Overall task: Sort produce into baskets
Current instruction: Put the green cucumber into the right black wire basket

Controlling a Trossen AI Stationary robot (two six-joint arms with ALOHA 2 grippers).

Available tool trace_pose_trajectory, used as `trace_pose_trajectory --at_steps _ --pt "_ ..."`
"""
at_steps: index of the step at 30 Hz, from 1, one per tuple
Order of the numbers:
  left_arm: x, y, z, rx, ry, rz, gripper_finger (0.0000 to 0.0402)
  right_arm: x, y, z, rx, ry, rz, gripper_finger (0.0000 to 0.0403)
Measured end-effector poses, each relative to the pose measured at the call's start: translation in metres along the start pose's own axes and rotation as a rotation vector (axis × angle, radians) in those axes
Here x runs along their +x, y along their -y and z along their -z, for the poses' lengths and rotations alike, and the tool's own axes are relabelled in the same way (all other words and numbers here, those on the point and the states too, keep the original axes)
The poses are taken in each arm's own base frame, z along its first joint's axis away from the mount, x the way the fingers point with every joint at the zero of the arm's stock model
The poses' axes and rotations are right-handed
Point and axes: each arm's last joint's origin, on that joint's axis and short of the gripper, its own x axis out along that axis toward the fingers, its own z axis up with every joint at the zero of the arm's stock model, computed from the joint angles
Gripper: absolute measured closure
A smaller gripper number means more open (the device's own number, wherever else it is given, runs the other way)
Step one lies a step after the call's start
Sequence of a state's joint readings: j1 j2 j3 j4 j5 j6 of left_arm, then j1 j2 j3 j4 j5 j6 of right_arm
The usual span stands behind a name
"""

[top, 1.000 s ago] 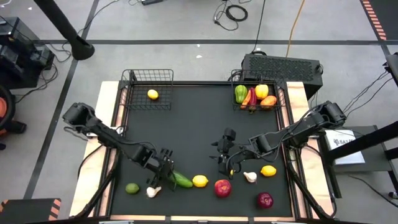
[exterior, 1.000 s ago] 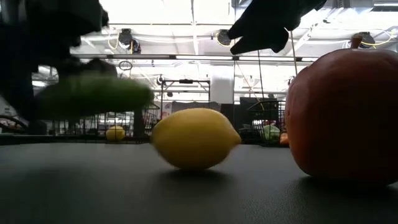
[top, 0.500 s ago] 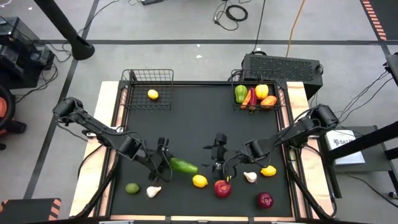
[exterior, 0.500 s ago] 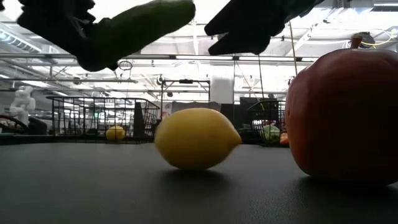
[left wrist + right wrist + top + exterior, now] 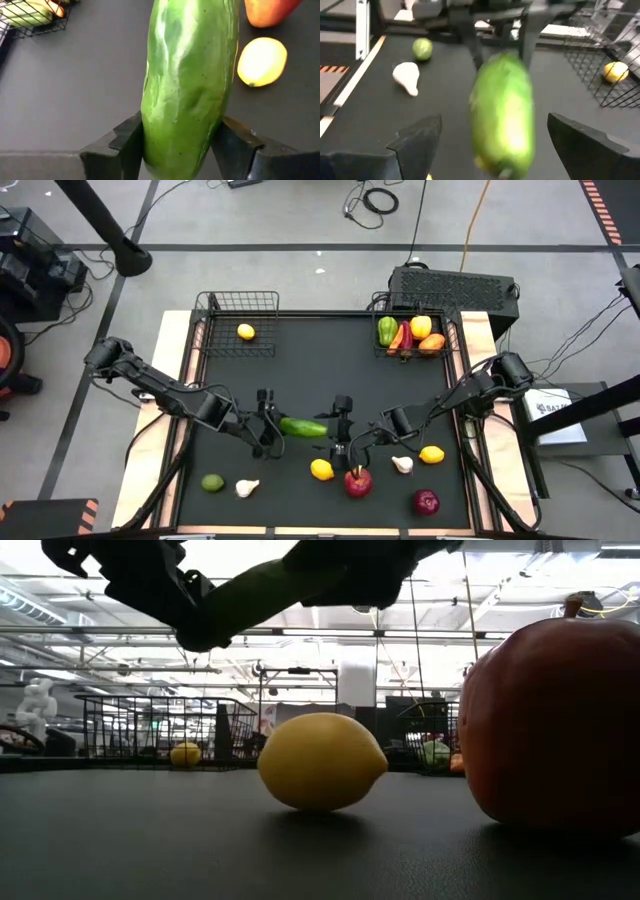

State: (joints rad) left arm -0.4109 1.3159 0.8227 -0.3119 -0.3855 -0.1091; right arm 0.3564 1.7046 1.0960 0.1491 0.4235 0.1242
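Note:
My left gripper (image 5: 268,426) is shut on a green cucumber (image 5: 303,427), held above the black table mat; it also shows in the left wrist view (image 5: 182,90). My right gripper (image 5: 340,426) is open and faces the cucumber's free end (image 5: 502,120), one finger on either side of it without touching. A yellow lemon (image 5: 321,470) and a red apple (image 5: 358,482) lie on the mat below. The left wire basket (image 5: 238,308) holds one lemon (image 5: 245,332). The right wire basket (image 5: 445,340) holds peppers (image 5: 388,332). My left gripper pinches the cucumber's left end (image 5: 175,150) between its two fingers (image 5: 131,145). The fingers come level from the table's left, and the cucumber runs on out past them toward the right. It hangs about level, lifted clear of the mat.
On the near part of the mat lie a lime (image 5: 212,482), a garlic (image 5: 246,488), a second garlic (image 5: 402,465), a lemon (image 5: 432,454) and a dark red apple (image 5: 426,502). A black perforated box (image 5: 455,285) stands behind the right basket.
My left gripper has lifted the cucumber off the mat and carried it up and toward the far edge; the cucumber now hangs level, clear of the lemon. My right gripper has moved toward the table's left, up to the cucumber's free end.

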Motion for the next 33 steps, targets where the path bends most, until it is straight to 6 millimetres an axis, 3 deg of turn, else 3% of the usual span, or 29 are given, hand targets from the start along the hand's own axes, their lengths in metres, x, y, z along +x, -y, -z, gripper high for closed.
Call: trace_pose_trajectory --at_steps 12,33 --pt "-0.0001 0.0006 -0.0025 0.008 0.024 0.006 0.0201 0.0024 0.0053 -0.0033 -0.004 0.002 0.009 0.0101" --pt "0.0000 0.0003 -0.0021 0.009 0.020 0.005 0.0201 0.0023 0.0047 -0.0035 -0.022 0.005 -0.001 0.0229"
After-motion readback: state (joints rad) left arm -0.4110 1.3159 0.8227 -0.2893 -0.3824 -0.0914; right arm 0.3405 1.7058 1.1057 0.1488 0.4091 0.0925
